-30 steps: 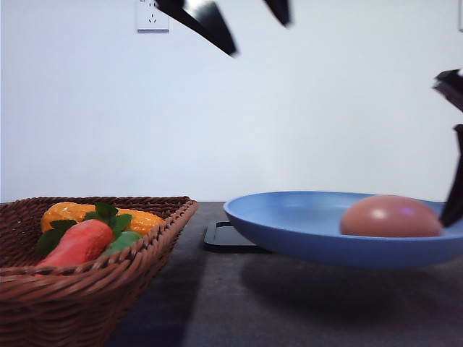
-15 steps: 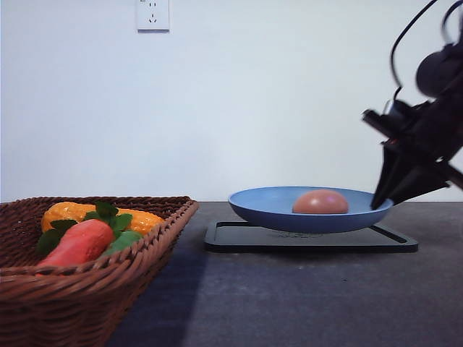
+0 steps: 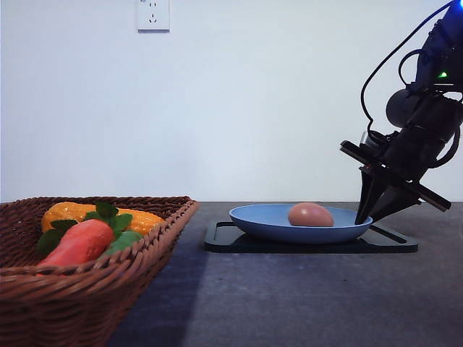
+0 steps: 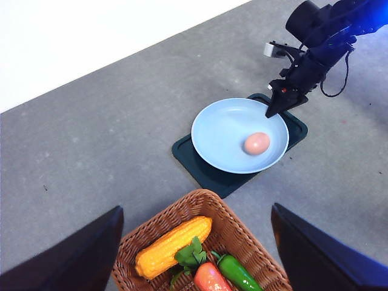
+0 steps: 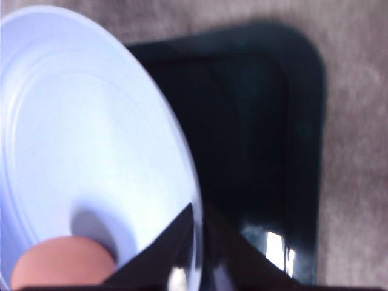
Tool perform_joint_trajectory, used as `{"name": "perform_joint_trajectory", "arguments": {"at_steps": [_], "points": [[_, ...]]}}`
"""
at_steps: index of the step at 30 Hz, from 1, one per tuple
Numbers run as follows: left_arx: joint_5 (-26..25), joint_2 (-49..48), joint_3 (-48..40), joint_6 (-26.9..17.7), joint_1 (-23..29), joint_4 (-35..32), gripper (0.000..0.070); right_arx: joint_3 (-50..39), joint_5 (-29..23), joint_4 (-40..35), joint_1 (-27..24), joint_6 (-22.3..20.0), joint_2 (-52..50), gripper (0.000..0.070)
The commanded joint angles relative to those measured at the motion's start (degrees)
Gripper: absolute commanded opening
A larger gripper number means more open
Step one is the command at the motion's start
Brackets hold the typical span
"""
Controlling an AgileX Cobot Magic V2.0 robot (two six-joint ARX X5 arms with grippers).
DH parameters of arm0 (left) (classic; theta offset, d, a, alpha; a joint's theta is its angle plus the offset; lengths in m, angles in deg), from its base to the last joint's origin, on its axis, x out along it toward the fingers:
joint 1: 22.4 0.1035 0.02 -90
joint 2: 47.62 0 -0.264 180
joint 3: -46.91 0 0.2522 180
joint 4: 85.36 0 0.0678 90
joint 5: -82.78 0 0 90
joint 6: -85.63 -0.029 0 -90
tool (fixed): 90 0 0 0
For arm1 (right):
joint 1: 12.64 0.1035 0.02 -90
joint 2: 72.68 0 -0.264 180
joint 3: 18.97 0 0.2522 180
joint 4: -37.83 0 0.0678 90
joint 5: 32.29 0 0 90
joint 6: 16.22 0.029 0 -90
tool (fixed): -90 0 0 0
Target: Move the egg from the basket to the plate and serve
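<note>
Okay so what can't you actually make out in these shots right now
- Front view: the basket wall hides the lower parts of the vegetables inside it; the picture's lower edge cuts off its base.
- Right wrist view: the right gripper is blurred, and the bottom edge cuts off the egg.
- Left wrist view: the left gripper's fingers are cut off by the frame.

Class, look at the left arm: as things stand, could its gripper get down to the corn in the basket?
Probably yes: the left gripper hangs open right above the basket, and the corn lies uncovered on top, with nothing between them.
</note>
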Motion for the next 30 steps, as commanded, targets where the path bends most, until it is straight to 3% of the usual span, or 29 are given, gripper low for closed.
{"name": "perform_joint_trajectory", "arguments": {"at_steps": [1, 3, 10, 15, 20, 24, 26, 30], "points": [[0.26, 0.31, 1.36, 0.30, -0.33, -0.37, 0.0492, 1.25, -0.26, -0.31, 0.02, -0.77, 1.14, 0.0172], [0.26, 0.31, 1.36, 0.28, -0.33, -0.39, 0.0492, 1.27, -0.30, -0.24, -0.03, -0.79, 1.14, 0.0253], [0.28, 0.98, 1.33, 0.26, -0.31, -1.33, 0.0486, 1.29, -0.28, -0.84, -0.66, -1.00, 0.21, 0.0258], [1.18, 3.14, 1.33, -0.68, -0.26, -1.63, 0.0386, 1.29, -0.70, -0.49, -1.74, -1.60, -3.23, 0.0255], [8.15, 5.79, 1.33, -2.27, -0.22, -1.00, 0.0180, 1.27, -3.29, 0.93, -2.23, -2.25, -9.45, 0.0176], [9.73, 7.86, 1.33, -3.66, 1.32, -0.96, 0.0012, 1.24, -3.40, 2.93, -1.78, -4.57, -15.65, 0.0040], [9.70, 8.76, 1.31, -4.11, 2.75, -1.00, 0.0000, 1.18, -4.69, 3.66, -0.91, -5.29, -18.71, 0.0000], [9.66, 9.66, 0.65, -4.92, 7.13, -1.32, 0.0000, 1.13, -10.89, 6.31, 2.14, -6.58, -25.12, 0.0000]]}}
